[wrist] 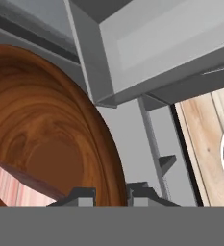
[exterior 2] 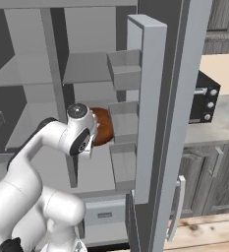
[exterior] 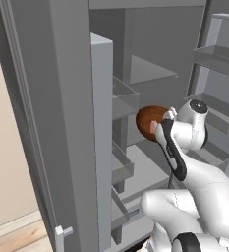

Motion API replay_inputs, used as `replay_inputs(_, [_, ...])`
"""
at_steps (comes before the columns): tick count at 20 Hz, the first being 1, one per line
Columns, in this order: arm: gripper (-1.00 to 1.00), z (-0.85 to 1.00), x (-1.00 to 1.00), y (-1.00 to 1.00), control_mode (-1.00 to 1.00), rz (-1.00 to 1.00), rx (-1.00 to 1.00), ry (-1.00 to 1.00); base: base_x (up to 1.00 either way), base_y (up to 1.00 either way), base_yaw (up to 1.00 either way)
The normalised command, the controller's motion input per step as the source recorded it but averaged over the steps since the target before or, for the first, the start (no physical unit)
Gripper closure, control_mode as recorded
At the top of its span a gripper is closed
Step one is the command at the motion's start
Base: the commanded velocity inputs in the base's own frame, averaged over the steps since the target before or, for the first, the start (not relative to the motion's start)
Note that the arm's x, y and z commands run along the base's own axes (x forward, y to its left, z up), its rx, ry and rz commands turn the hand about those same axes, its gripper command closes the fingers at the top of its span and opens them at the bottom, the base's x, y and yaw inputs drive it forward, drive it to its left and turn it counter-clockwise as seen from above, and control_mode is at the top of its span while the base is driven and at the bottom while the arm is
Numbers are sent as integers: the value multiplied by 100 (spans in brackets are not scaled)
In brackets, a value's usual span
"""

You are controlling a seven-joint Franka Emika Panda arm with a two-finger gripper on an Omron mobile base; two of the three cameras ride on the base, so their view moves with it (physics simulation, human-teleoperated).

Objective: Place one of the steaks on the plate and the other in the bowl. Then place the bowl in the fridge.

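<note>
The wooden bowl [wrist: 46,139], with the pale pink steak [wrist: 12,185] at 7 o'clock inside it, hangs within the open fridge [exterior: 150,74], above a shelf [exterior: 145,167]. The fingers [wrist: 111,194] are pinched shut on its rim. Tilted so, the steak could slide out, or the bowl could knock a door rack [exterior 2: 123,120].
</note>
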Motion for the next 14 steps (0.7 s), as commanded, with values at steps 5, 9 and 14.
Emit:
replay_inputs(5, [100, 0, 39, 2, -100, 0, 0, 0, 0, 0, 0])
replay_inputs(9, [100, -4, 38, 0, -100, 2, 0, 0, 0, 0, 0])
replay_inputs(14, [100, -21, 39, 13, -100, 2, -1, 0, 0, 0, 0])
